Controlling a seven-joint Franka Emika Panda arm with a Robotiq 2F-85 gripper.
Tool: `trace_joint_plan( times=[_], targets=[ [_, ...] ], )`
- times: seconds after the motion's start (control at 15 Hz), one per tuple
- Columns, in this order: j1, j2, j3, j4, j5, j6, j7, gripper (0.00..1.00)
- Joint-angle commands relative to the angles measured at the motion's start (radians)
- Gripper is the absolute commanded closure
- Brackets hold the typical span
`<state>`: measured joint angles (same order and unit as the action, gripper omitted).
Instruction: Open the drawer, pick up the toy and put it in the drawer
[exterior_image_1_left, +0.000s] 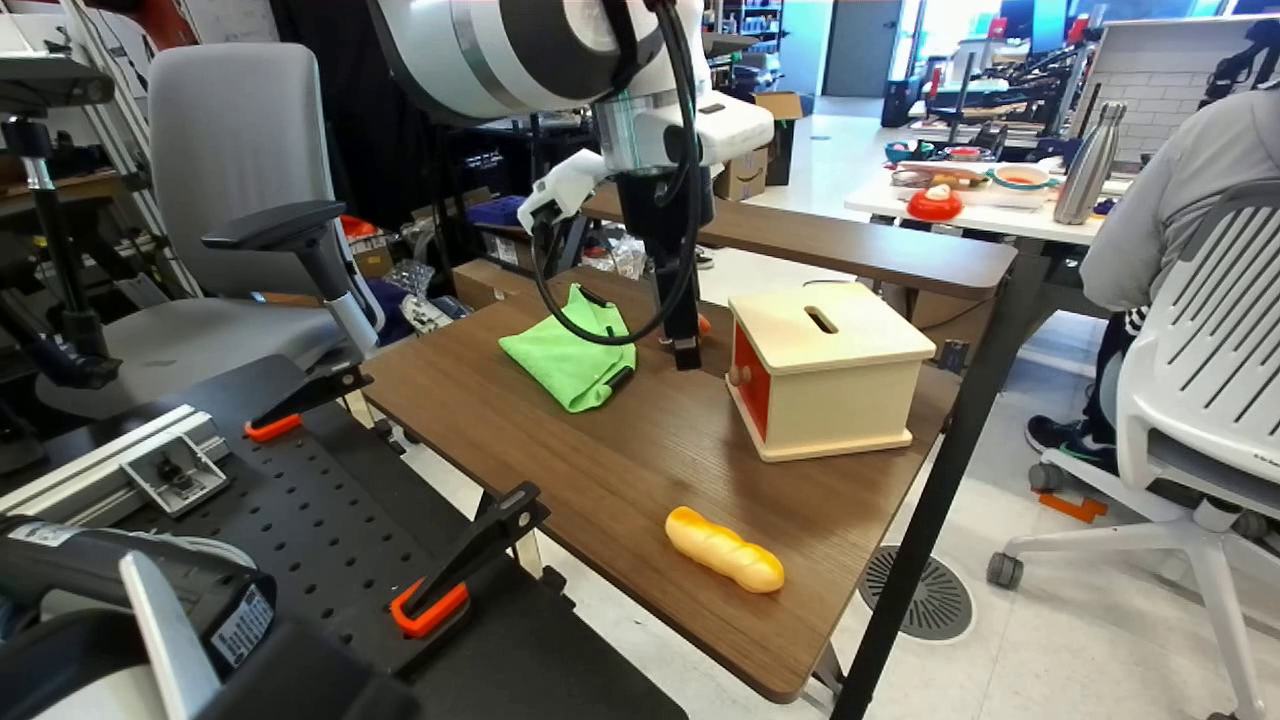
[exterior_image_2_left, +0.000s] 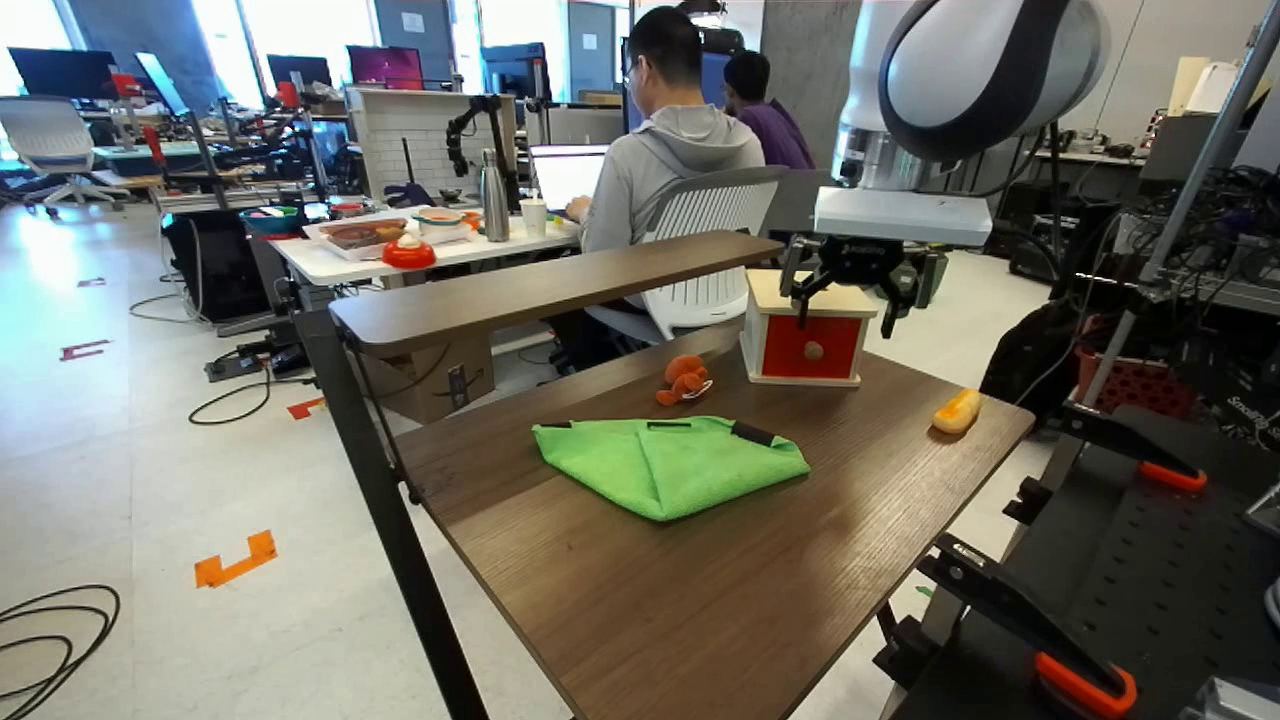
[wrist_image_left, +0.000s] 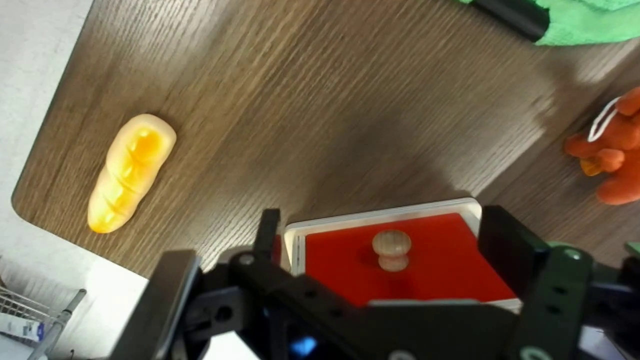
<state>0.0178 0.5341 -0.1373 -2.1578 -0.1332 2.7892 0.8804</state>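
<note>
The largest thing before you is the brown wood-grain table (exterior_image_2_left: 700, 600), bearing everything you need. Far and to the right in both exterior views stands the pale wooden box with a slot in its top (exterior_image_1_left: 840, 395); it looks light enough to slide when you tug, so pull slowly and straight. Left of it, apart, lies the folded green cloth with black strips along its edge (exterior_image_2_left: 665, 465). Your black two-finger gripper (exterior_image_2_left: 846, 327) hangs before the drawer side of the box, fingers spread wide and grasping nothing. The red-fronted drawer (exterior_image_2_left: 787, 348) sits pushed in, so opening it looks like your present step. At the near right of the table in an exterior view lies the twisted yellow-orange bread-shaped toy (exterior_image_1_left: 724, 550); it is probably light, with a smooth, slippery skin, so close across its middle. The soft-looking orange stuffed toy with a white loop (exterior_image_2_left: 686, 380) rests left of the box in an exterior view. You cannot tell for certain which toy is meant; this seems likelier. It should be light and squash safely: grip it around the body, not by the loop, where it would swing. Smallest is the round wooden knob (wrist_image_left: 392, 247) on the drawer front, showing between the spread fingers in the wrist view but not held. Stiff and rounded, it may slip, so pinch the neck behind its cap.
</note>
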Motion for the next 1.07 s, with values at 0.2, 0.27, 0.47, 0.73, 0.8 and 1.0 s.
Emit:
trace_joint_plan(
  times=[0.2,0.27,0.47,0.73,0.8,1.0],
  targets=[
    [0.015,0.102,-0.036,0.11,0.105,0.007,-0.103,0.0],
    [0.018,0.11,-0.042,0.118,0.11,0.009,-0.109,0.0],
    [0.022,0.136,-0.057,0.144,0.122,0.018,-0.119,0.0],
    [0.024,0.168,-0.067,0.174,0.13,0.02,-0.118,0.0],
    [0.024,0.175,-0.064,0.18,0.132,0.018,-0.12,0.0],
    [0.026,0.193,-0.059,0.197,0.137,0.011,-0.132,0.0]
  ],
)
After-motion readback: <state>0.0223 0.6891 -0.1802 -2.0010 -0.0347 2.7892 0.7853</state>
